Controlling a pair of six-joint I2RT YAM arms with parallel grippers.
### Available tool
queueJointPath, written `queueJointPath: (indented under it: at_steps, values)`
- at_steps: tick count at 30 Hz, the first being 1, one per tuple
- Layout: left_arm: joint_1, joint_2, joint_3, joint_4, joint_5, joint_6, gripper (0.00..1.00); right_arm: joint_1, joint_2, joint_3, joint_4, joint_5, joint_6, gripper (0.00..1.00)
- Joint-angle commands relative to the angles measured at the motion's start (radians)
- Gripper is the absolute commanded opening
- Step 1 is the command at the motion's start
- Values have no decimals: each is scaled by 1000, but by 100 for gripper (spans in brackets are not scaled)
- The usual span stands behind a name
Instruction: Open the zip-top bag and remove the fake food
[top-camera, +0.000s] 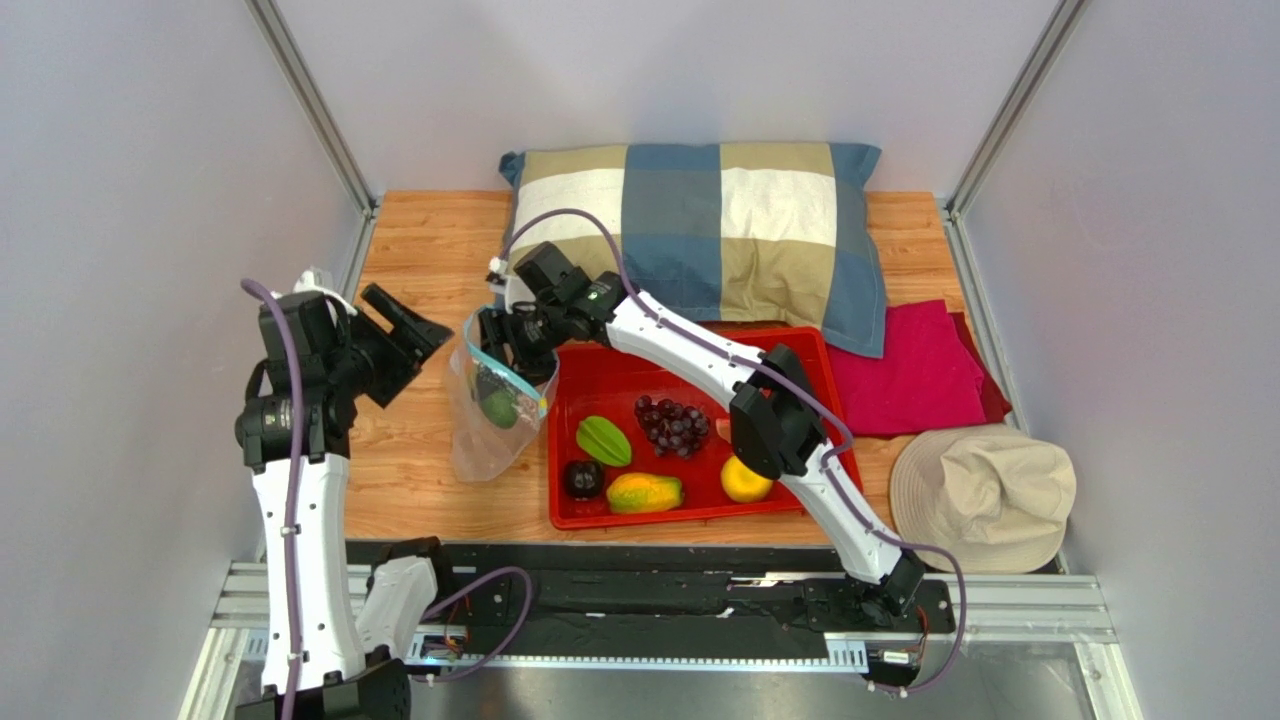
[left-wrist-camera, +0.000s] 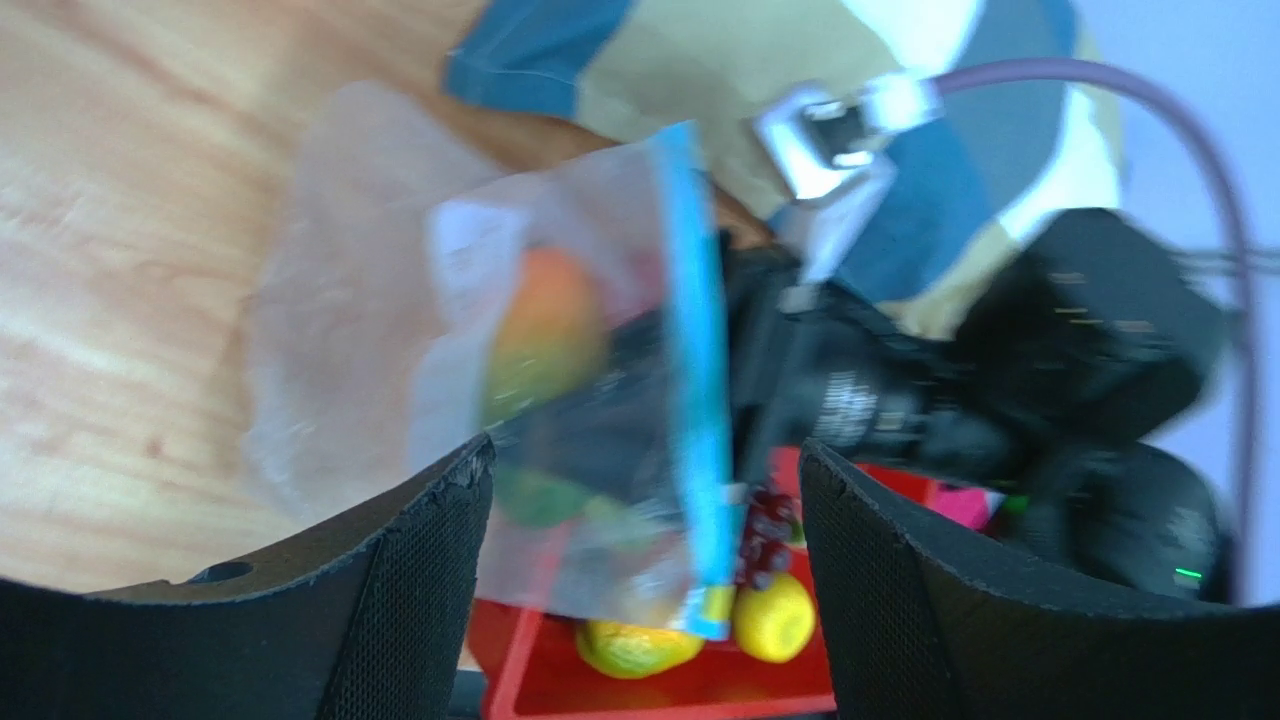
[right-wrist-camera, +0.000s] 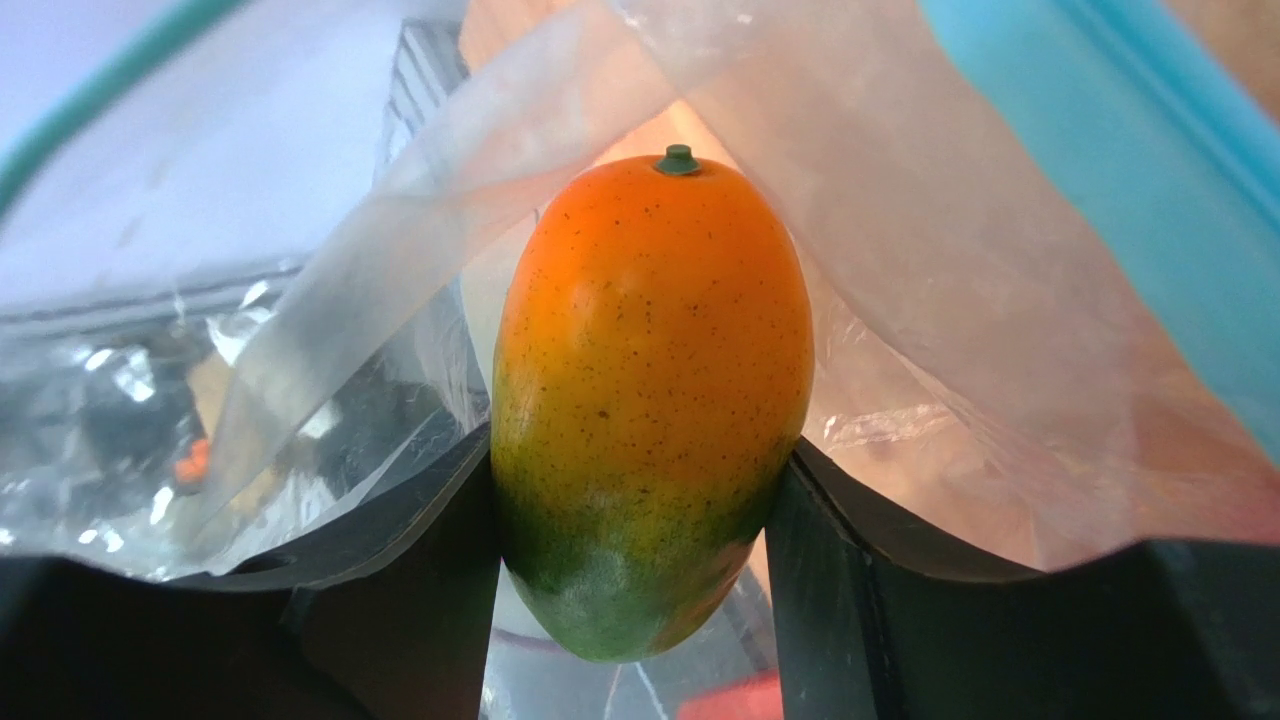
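Observation:
The clear zip-top bag (top-camera: 489, 413) hangs open above the wooden table, just left of the red tray (top-camera: 796, 348). My right gripper (top-camera: 508, 365) reaches into its mouth. In the right wrist view that gripper (right-wrist-camera: 631, 570) is shut on an orange-green mango (right-wrist-camera: 654, 390), with the bag's film (right-wrist-camera: 977, 300) and blue zip strip (right-wrist-camera: 1112, 150) around it. My left gripper (top-camera: 413, 338) hangs to the bag's left, apart from it. Its jaws (left-wrist-camera: 646, 465) stand open and empty, facing the bag (left-wrist-camera: 376, 345). In the tray lie a star fruit (top-camera: 604, 441), grapes (top-camera: 670, 425), a dark fruit (top-camera: 583, 479), a papaya (top-camera: 643, 492) and a citrus (top-camera: 745, 480).
A checked pillow (top-camera: 721, 210) lies behind the tray. A magenta cloth (top-camera: 917, 368) and a beige hat (top-camera: 984, 495) sit to the tray's right. Metal posts and white walls close in the table on both sides.

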Motion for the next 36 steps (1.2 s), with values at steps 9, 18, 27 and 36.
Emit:
queueJointPath:
  at_steps: [9,18,27,36]
  values:
    - [-114,100,12,-8,31,8,77,58,-102,23,-24,40,-36,0]
    - [-113,95,-28,-34,-72,56,67,60,-176,-33,16,25,-4,0]
    - [-113,119,-82,-37,-119,103,30,51,-229,-53,34,27,23,0]
    - [-113,106,-122,-54,-190,135,12,28,-269,-128,43,37,14,0]
